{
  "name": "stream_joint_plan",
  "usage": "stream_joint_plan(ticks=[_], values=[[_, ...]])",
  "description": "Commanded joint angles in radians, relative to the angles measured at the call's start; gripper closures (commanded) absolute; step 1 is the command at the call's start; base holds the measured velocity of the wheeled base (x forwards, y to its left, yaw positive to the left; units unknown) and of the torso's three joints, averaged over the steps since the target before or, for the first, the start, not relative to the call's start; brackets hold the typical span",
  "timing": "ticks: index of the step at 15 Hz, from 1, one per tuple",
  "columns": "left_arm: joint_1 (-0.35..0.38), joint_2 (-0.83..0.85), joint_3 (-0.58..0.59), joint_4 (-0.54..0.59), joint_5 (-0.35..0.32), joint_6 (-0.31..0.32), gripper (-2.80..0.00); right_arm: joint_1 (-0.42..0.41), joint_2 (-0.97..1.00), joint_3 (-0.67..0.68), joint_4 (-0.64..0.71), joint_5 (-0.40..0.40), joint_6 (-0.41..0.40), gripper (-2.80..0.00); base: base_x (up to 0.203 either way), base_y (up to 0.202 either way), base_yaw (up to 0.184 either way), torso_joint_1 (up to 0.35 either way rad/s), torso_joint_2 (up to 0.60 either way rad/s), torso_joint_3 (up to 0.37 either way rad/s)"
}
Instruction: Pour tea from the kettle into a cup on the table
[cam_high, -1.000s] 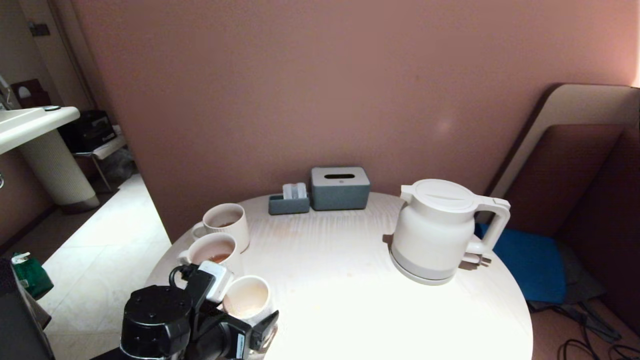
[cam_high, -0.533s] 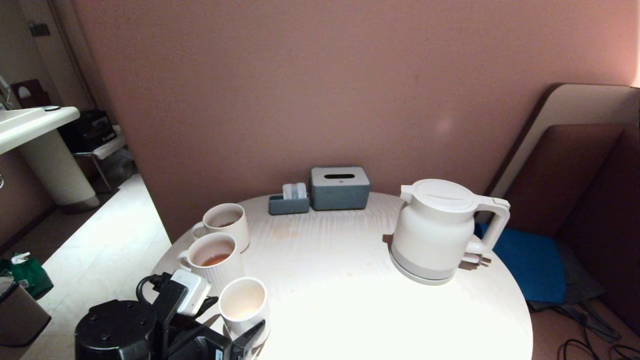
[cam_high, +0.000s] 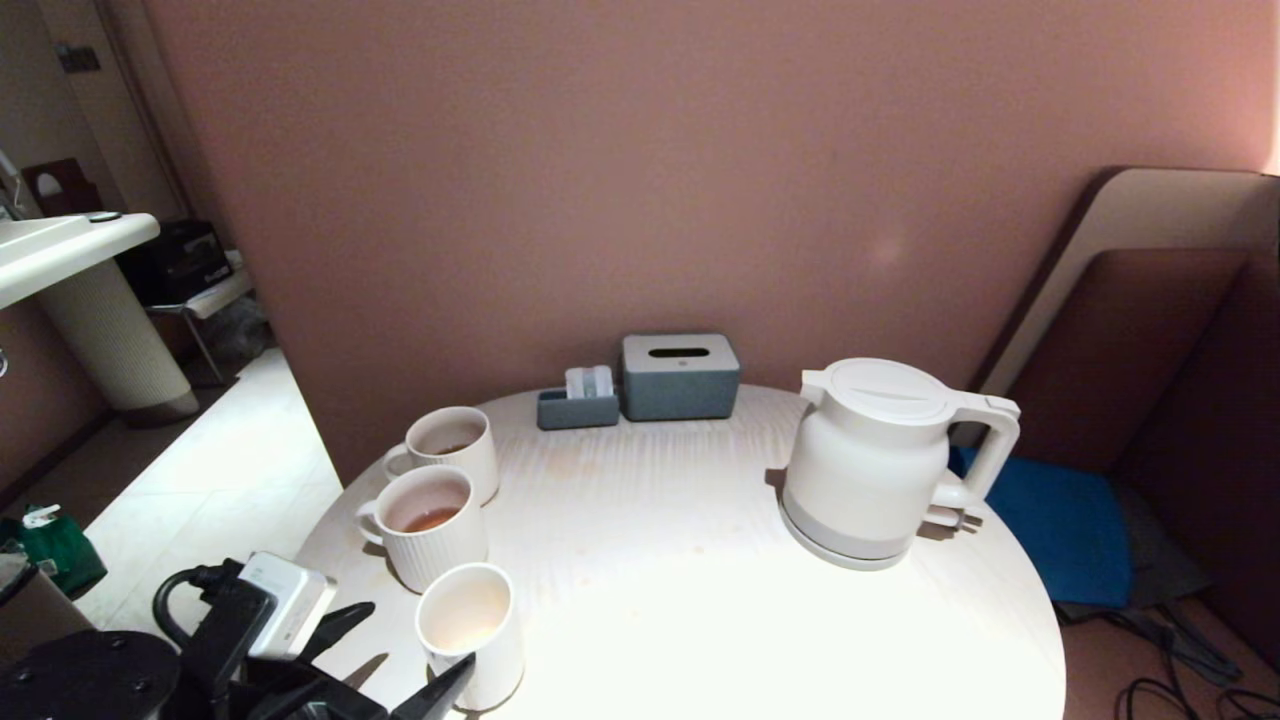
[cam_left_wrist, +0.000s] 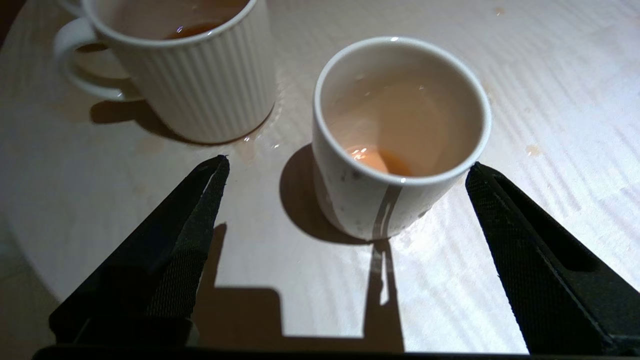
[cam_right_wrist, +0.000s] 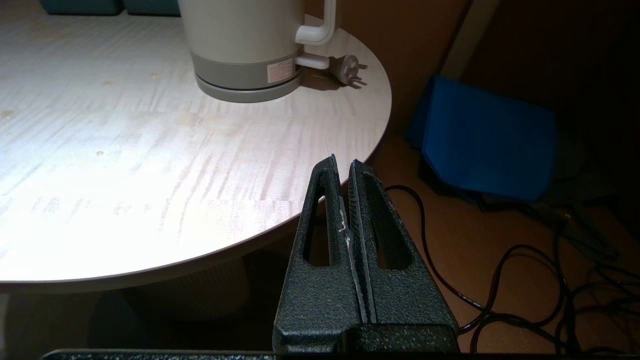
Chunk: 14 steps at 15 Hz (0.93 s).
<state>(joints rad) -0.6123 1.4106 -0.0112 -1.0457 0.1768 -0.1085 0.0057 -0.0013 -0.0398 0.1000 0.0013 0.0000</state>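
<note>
Risk of tipping the cup (cam_left_wrist: 400, 135) if either finger clips its wall on the next move, spilling the little tea (cam_left_wrist: 382, 161) left at its bottom onto the counter (cam_high: 700, 560); ribbed mug (cam_left_wrist: 190, 75) just beside, easy to knock too. Left pincer (cam_left_wrist: 347, 167) spread wide, cup between its fingers, touching nothing, holding nothing. Right pincer (cam_right_wrist: 342, 164) pressed together, empty, off the counter edge. Kettle (cam_high: 880, 460) upright, well apart from the cup.

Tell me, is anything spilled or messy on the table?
Yes. A drip streak runs down the cup, and the table looks wet with small tea-coloured spots around the cup and the ribbed mug. The kettle's plug lies loose on the table.
</note>
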Motion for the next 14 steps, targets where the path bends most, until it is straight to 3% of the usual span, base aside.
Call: stream_joint_plan(ticks=[1,2,6,10,11,14], values=[[0.002,-0.168,-0.059,0.235,0.007,0.001,-2.8,0.0,0.001,0.0,0.0,0.0,0.0,0.0,0.0,0.0,0.0,0.0,0.0,0.0],[0.002,-0.196,-0.089,0.295,0.009,0.001,-2.8,0.0,0.001,0.0,0.0,0.0,0.0,0.0,0.0,0.0,0.0,0.0,0.0,0.0],[0.003,-0.268,-0.089,0.324,0.019,0.005,-2.8,0.0,0.001,0.0,0.001,0.0,0.0,0.0,0.0,0.0,0.0,0.0,0.0,0.0],[0.003,-0.406,-0.153,0.576,0.054,0.004,-2.8,0.0,0.001,0.0,0.001,0.0,0.0,0.0,0.0,0.0,0.0,0.0,0.0,0.0],[0.003,-0.432,-0.188,0.64,0.078,0.003,-2.8,0.0,0.001,0.0,0.001,0.0,0.0,0.0,0.0,0.0,0.0,0.0,0.0,0.0],[0.013,-0.439,-0.246,0.76,0.257,0.002,-2.8,0.0,0.001,0.0,0.001,0.0,0.0,0.0,0.0,0.0,0.0,0.0,0.0,0.0]])
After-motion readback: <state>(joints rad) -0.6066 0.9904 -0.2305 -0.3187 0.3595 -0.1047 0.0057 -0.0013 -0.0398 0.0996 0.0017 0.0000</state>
